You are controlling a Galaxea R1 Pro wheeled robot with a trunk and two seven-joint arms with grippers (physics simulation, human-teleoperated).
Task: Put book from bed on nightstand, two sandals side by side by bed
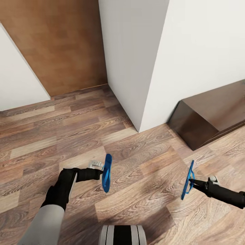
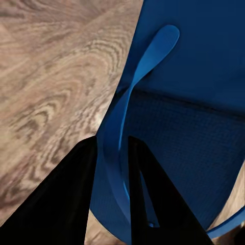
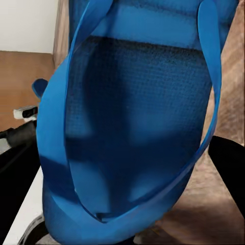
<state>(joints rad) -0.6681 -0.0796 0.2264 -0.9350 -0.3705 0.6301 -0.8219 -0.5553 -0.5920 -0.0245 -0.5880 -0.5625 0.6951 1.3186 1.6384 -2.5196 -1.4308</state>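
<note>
Both bright-blue sandals are held on edge above the wood-plank floor. My left gripper (image 1: 101, 174) is shut on the thin strap of the left sandal (image 1: 107, 172). In the left wrist view that strap (image 2: 116, 153) runs between the two black fingers (image 2: 66, 204) in front of the sole (image 2: 194, 102). My right gripper (image 1: 191, 182) is shut on the right sandal (image 1: 187, 180). This sandal's sole (image 3: 138, 117) and straps show close up in the right wrist view, between two black fingers (image 3: 228, 168). The book is out of view.
A white wall corner (image 1: 139, 129) juts toward me at centre. A low dark brown wooden piece (image 1: 211, 115) stands at the right against the wall; I cannot tell whether it is the bed's frame or a nightstand. A brown door panel (image 1: 61, 44) is at the back left. My base (image 1: 122, 234) shows below.
</note>
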